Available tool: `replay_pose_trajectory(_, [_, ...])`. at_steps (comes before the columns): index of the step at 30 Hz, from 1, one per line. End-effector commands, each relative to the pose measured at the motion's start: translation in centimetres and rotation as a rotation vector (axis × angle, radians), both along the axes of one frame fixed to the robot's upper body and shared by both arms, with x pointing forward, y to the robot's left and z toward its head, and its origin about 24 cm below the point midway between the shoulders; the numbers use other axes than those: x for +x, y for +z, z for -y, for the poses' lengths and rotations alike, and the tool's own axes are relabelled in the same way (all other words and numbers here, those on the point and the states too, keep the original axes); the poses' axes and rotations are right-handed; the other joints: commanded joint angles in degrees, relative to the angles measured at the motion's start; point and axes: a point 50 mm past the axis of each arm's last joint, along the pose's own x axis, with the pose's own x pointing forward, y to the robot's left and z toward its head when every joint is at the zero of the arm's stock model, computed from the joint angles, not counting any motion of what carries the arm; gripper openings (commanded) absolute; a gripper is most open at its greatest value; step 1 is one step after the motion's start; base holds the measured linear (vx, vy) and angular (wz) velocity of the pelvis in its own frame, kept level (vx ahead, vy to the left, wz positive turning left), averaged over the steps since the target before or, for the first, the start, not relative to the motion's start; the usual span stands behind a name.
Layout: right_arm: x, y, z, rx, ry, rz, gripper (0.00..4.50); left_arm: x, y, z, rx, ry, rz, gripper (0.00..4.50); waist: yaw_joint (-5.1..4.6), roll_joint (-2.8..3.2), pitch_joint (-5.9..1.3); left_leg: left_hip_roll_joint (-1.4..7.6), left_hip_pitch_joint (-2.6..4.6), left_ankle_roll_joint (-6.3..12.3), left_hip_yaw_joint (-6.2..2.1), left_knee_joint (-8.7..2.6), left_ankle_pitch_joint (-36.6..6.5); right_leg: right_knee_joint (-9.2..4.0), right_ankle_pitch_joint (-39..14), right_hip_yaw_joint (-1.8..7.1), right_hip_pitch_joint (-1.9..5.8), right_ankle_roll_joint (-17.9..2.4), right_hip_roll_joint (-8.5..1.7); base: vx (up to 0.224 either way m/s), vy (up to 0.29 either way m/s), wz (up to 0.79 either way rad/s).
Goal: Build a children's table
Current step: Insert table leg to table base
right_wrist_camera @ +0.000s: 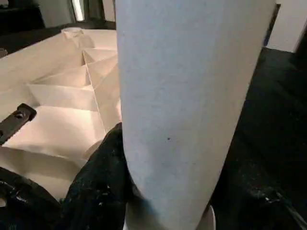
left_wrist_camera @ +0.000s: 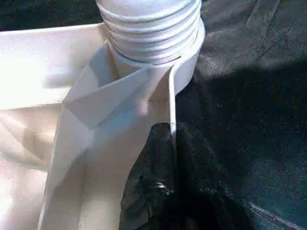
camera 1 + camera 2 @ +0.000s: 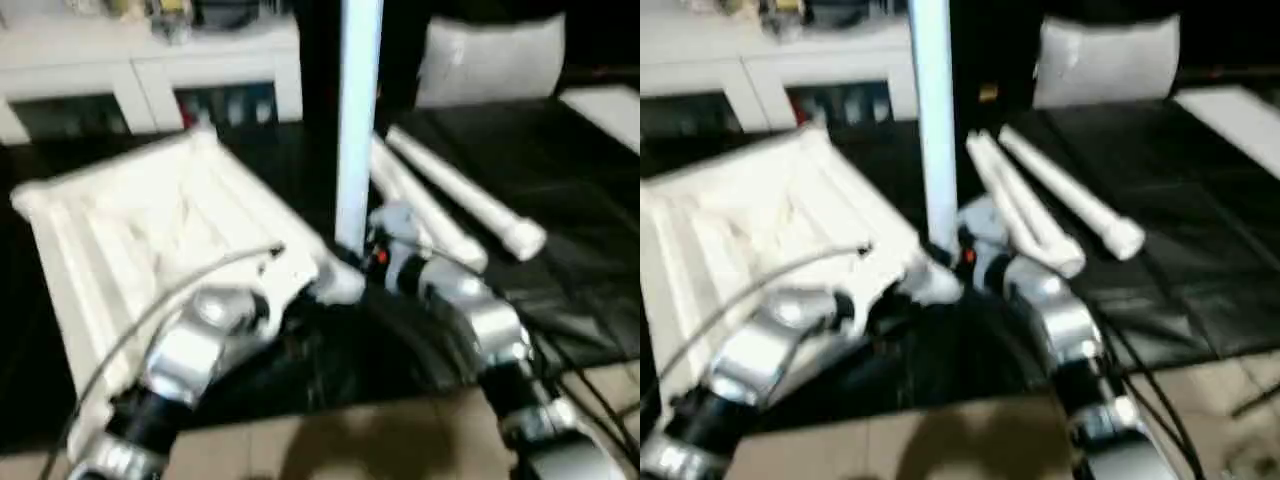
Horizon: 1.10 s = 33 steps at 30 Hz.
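The children's table top (image 3: 150, 220) lies upside down on a black mat, ribbed underside up. One white leg (image 3: 358, 120) stands upright in the corner socket (image 3: 340, 285) nearest me. Its threaded end (image 2: 148, 24) sits in that socket. My right gripper (image 3: 375, 250) is shut around the leg (image 1: 187, 96) just above the socket, with black fingers (image 1: 96, 191) on either side of it. My left gripper (image 3: 290, 290) is shut on the top's rim beside the same corner, one finger (image 2: 148, 191) pressed against the thin rim wall. More legs (image 3: 465, 195) lie side by side on the mat, behind and to the right.
A white cabinet (image 3: 150, 60) runs along the back, and a white cushion (image 3: 490, 55) stands at the back right. A white board (image 3: 610, 110) lies at the far right. The mat ends at tan floor (image 3: 350, 440) in front. A grey cable (image 3: 150, 300) arcs over my left forearm.
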Motion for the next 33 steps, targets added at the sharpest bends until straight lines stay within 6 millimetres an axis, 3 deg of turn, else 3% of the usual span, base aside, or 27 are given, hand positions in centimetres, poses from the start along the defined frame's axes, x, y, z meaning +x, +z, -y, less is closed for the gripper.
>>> replay_pose_trajectory(1, [-1.2,-3.6,2.6,-0.051,-0.060,-0.149,1.89,0.7,1.1,-0.6,0.039,-0.033,0.074,0.00,-0.25,0.29,-2.16,4.73,-0.34,9.46,-0.82,-4.59,5.8,-4.38,16.6,4.08,2.60,-15.1,-5.89,0.000,0.000,0.00])
replay_pose_trajectory(2, [-1.2,-3.5,2.6,-0.051,-0.052,-0.145,1.89,0.7,1.1,-0.6,0.043,-0.043,0.078,0.00,-0.19,0.42,-2.25,4.95,-0.14,8.75,-0.73,-5.11,2.1,-4.73,12.8,3.90,2.80,-14.8,-5.85,0.000,0.000,0.00])
replay_pose_trajectory(6, [-1.7,-4.1,3.0,-0.089,0.024,-0.180,1.89,0.6,1.0,-0.9,0.076,-0.167,0.077,0.00,-0.29,0.57,-1.95,5.40,-0.12,8.63,-0.82,-5.62,-0.7,-4.93,10.1,4.22,2.46,-14.7,-5.87,0.000,0.000,0.00])
replay_pose_trajectory(9, [-1.9,-4.2,3.1,-0.104,0.077,-0.195,1.89,0.2,0.7,-0.9,0.083,-0.275,0.061,0.00,-0.39,0.19,-2.07,5.25,-0.11,9.87,-0.61,-5.26,2.3,-4.72,13.5,4.26,2.39,-14.8,-5.92,0.000,0.000,0.00])
replay_pose_trajectory(14, [-2.3,-4.4,3.4,-0.134,0.166,-0.232,1.89,0.3,0.6,-1.0,0.075,-0.376,0.036,0.00,-0.39,0.21,-2.29,5.36,0.05,11.41,-0.45,-4.91,5.4,-4.17,16.5,4.10,2.30,-14.9,-5.98,0.000,0.000,0.00])
replay_pose_trajectory(24, [-1.7,-3.8,4.9,-0.206,0.256,-0.279,1.89,0.9,0.8,-1.1,0.114,-0.551,0.030,0.00,-0.09,-0.34,-2.48,5.33,0.36,12.76,-0.07,-4.56,6.9,-3.98,16.8,4.27,2.25,-15.8,-6.15,0.000,0.000,0.00])
replay_pose_trajectory(26, [-1.7,-3.8,5.0,-0.223,0.272,-0.294,1.89,1.1,0.9,-1.1,0.121,-0.566,0.029,0.00,-0.16,-0.25,-2.49,5.43,0.43,12.80,-0.08,-4.58,6.6,-3.96,16.8,4.19,2.14,-16.0,-6.07,0.000,0.000,0.00])
replay_pose_trajectory(28, [-1.7,-4.0,4.9,-0.235,0.284,-0.310,1.89,1.3,0.9,-1.1,0.120,-0.570,0.031,0.00,-0.17,0.22,-2.54,5.63,0.58,12.38,-0.20,-4.63,6.1,-3.80,16.9,4.21,2.08,-16.4,-6.08,0.000,0.000,0.00])
replay_pose_trajectory(31, [-1.7,-4.7,4.4,-0.246,0.299,-0.333,1.89,1.5,0.9,-1.1,0.107,-0.580,0.026,0.00,-0.25,0.15,-2.46,5.57,0.46,11.44,-0.10,-4.87,4.0,-3.95,16.3,4.26,2.28,-16.9,-6.17,0.000,0.000,0.00])
replay_pose_trajectory(33, [-1.8,-4.8,4.2,-0.246,0.307,-0.339,1.89,1.5,0.9,-1.0,0.104,-0.586,0.023,0.00,-0.29,-0.20,-2.39,5.71,0.53,10.64,-0.02,-5.09,2.3,-4.15,14.9,4.40,2.34,-16.9,-6.21,0.000,0.000,0.00])
